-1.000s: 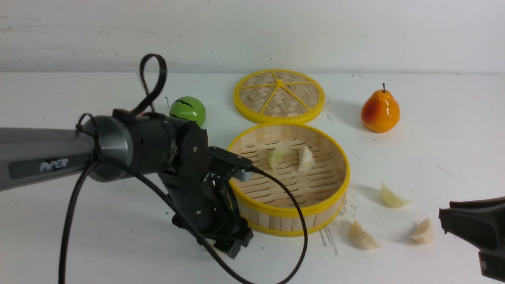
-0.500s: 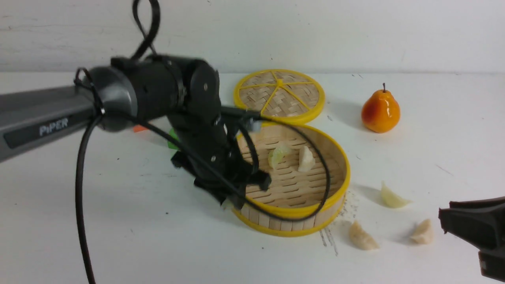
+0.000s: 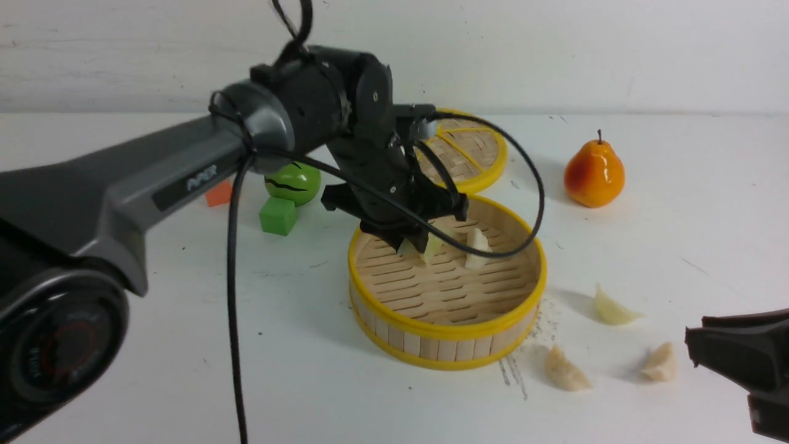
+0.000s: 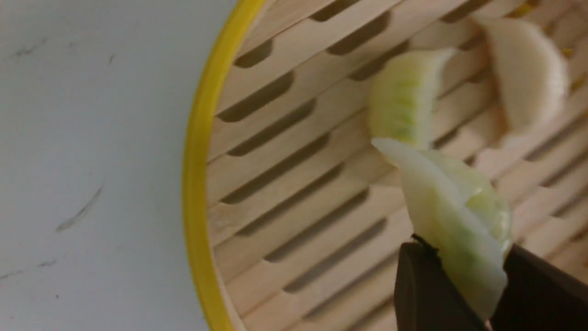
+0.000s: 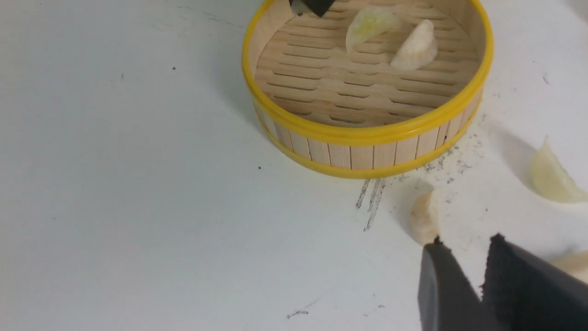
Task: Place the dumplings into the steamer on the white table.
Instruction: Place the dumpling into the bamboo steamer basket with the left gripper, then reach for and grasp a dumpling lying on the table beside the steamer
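Note:
The steamer [image 3: 447, 330] stands mid-table on the white table [image 3: 154, 320]. A pale green dumpling [image 3: 433, 245] and a cream dumpling [image 3: 476, 248] lie inside it. My left gripper [image 3: 414, 245] hangs over the steamer's far left part, shut on another pale green dumpling [image 4: 455, 220], held above the slatted floor near the lying green one [image 4: 404, 101]. Two cream dumplings and a pale green one lie on the table right of the steamer [image 3: 613, 308], [image 3: 566, 370], [image 3: 659, 362]. My right gripper [image 5: 466, 241] is held up at the front right, jaws a little apart and empty, beside one dumpling [image 5: 425, 218].
The flat woven lid [image 3: 478, 154] lies behind the steamer, partly hidden by my left arm. An orange pear [image 3: 593, 172] stands at the back right. A green ball [image 3: 293, 182], a green cube [image 3: 278, 216] and an orange block [image 3: 217, 193] sit left of the steamer.
My left gripper has risen from the table at the steamer's front left and swung over the steamer's rim with the green dumpling. The right gripper has not moved.

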